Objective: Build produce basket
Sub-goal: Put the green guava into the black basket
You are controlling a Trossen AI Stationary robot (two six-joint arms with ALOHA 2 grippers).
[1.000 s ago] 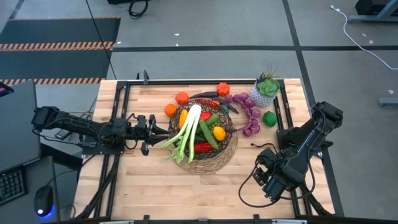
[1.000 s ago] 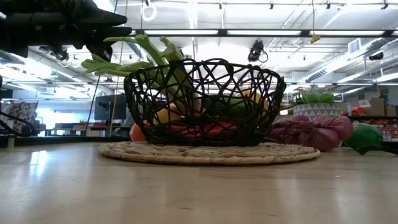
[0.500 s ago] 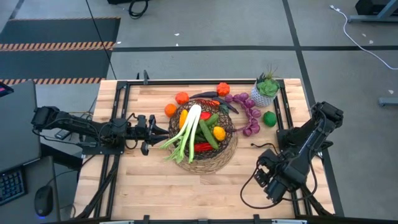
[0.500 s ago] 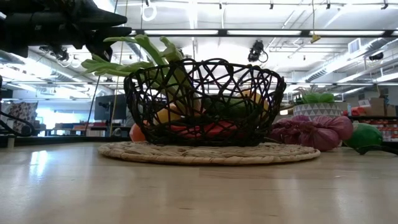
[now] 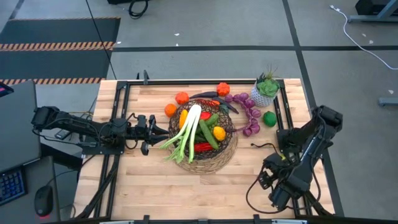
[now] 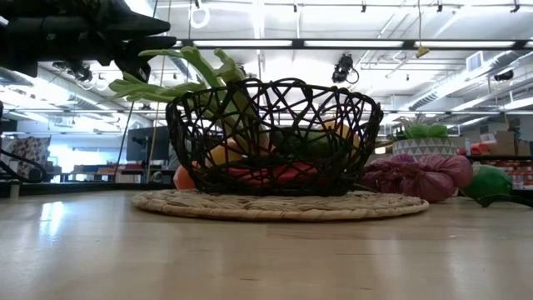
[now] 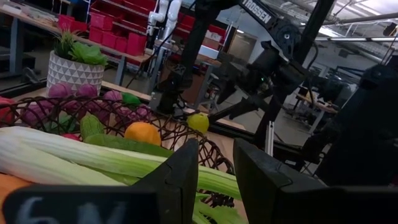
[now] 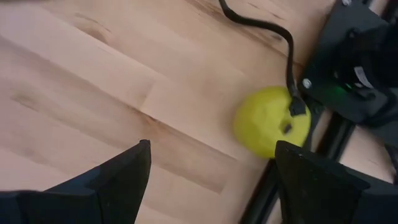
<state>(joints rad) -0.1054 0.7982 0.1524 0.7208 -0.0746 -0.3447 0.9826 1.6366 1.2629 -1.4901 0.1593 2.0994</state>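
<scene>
1. Yellow-green apple [image 8: 272, 120] sits on the tabletop [image 5: 149, 180], right edge, just ahead of my right hand [image 8: 208, 180], fingers spread wide, empty.
2. Basket [image 5: 229, 144] lies mid-table, well to its left.
3. Left hand [image 7: 214, 171] by the leek [image 7: 74, 158], narrowly parted, gripping nothing.

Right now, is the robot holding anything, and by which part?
Right tool: open, holding nothing. Left tool sits at the green leaf end of the leek; it grips nothing.
</scene>
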